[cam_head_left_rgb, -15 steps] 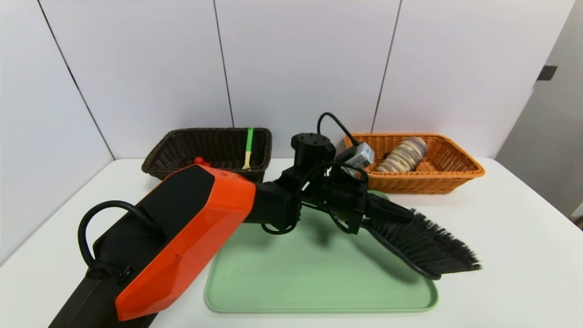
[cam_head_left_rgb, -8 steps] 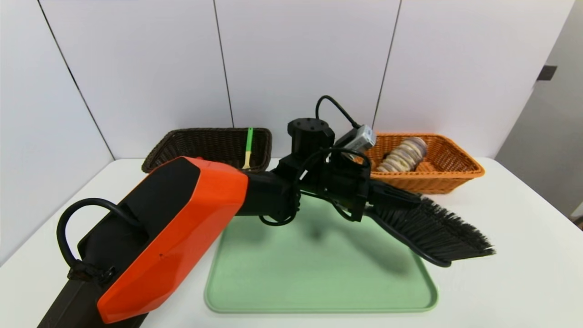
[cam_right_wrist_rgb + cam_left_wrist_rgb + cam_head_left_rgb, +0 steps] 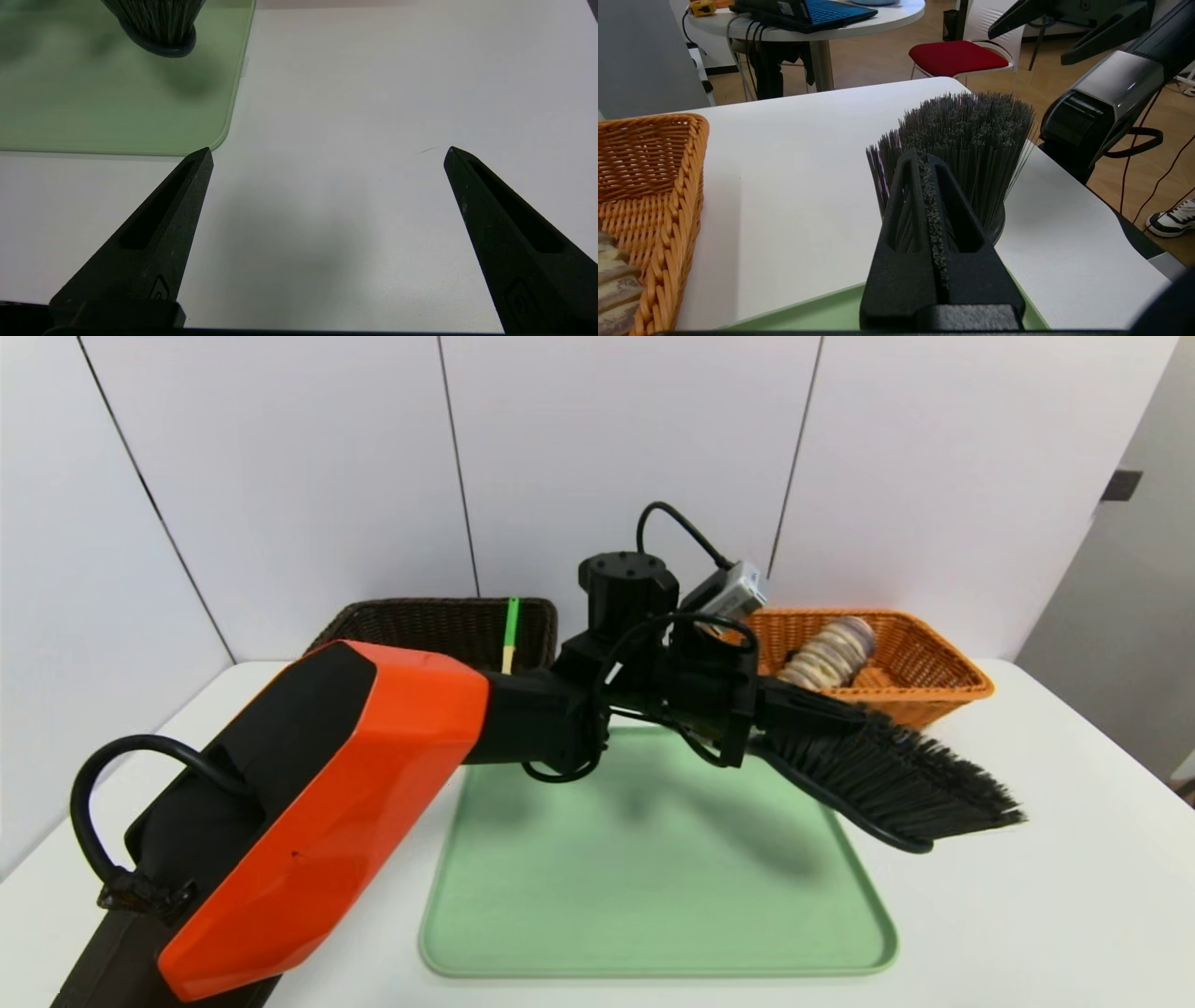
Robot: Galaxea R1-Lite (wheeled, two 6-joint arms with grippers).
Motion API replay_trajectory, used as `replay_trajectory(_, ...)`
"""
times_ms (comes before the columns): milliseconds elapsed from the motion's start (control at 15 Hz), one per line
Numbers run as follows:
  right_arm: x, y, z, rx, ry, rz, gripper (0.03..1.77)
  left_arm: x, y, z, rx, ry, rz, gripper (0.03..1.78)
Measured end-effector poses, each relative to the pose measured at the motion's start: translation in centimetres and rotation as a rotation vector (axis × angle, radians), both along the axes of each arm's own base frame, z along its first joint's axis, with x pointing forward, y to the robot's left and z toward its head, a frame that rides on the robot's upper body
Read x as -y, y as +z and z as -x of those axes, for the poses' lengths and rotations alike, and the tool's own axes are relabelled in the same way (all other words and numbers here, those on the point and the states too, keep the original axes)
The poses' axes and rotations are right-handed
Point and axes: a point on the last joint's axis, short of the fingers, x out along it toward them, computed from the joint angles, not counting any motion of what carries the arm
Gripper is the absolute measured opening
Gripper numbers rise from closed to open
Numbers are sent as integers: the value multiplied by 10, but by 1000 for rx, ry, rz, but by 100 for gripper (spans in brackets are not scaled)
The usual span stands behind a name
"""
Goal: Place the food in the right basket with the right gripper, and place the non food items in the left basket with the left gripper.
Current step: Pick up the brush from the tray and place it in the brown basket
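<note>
My left gripper [image 3: 837,716] is shut on the handle end of the black-bristled hand brush [image 3: 896,784], which hangs in the air above the right side of the green tray [image 3: 653,896]. From the left wrist, my shut gripper [image 3: 920,157] hides the handle and the bristles [image 3: 971,135] fan out beyond it. The dark brown left basket [image 3: 420,621] holds the yellow spoon with a green handle [image 3: 509,633]. In the orange right basket [image 3: 934,695] lies the striped beige roll [image 3: 831,653]. My right gripper [image 3: 329,151] stands open over bare table by the tray's corner [image 3: 219,135].
The white table [image 3: 1027,896] ends at a wall just behind both baskets. My left arm's orange shell [image 3: 327,821] covers the table's left front. Part of my right arm [image 3: 1106,93] shows past the table's edge in the left wrist view.
My left arm has lifted the brush higher off the tray and carried it a little to the right. The right gripper stays open.
</note>
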Motion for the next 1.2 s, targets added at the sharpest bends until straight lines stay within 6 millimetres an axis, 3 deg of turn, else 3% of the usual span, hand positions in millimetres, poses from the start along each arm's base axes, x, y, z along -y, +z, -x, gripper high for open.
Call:
replay_trajectory(800,0,3,-3,-1,-2,2,171,-9,80,28,33,35,71,8)
replay_trajectory(1200,0,5,-2,5,-6,1,171,-32,122,51,-26,88,28,8)
